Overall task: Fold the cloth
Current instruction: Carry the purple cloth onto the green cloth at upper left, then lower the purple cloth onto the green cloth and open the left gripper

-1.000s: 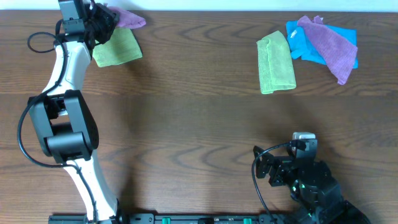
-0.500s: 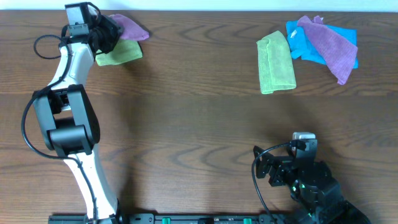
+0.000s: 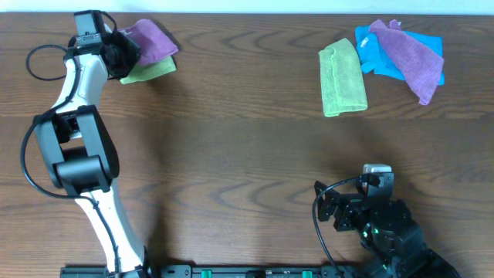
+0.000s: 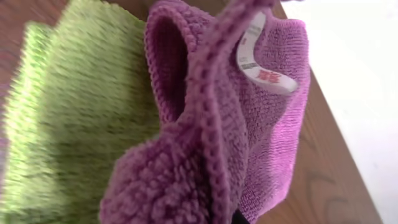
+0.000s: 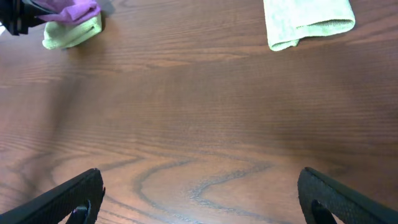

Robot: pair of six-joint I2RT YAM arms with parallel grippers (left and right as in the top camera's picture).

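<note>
A purple cloth (image 3: 150, 40) lies bunched on top of a folded green cloth (image 3: 151, 69) at the table's far left corner. My left gripper (image 3: 123, 52) is shut on the purple cloth's near edge. In the left wrist view the purple cloth (image 4: 211, 118) fills the middle of the frame, its white label (image 4: 264, 59) showing, with the green cloth (image 4: 68, 112) under it. My right gripper (image 5: 202, 199) is open and empty, raised over bare table near the front right edge (image 3: 345, 210).
A second folded green cloth (image 3: 342, 77) lies at the back right, also in the right wrist view (image 5: 308, 18). Beside it is a blue cloth (image 3: 394, 55) with another purple cloth (image 3: 409, 54) draped over it. The table's far edge runs just behind the left pile.
My left gripper has moved down and toward the front, drawing the purple cloth over the green cloth, which it now mostly covers. The right arm has not moved.
</note>
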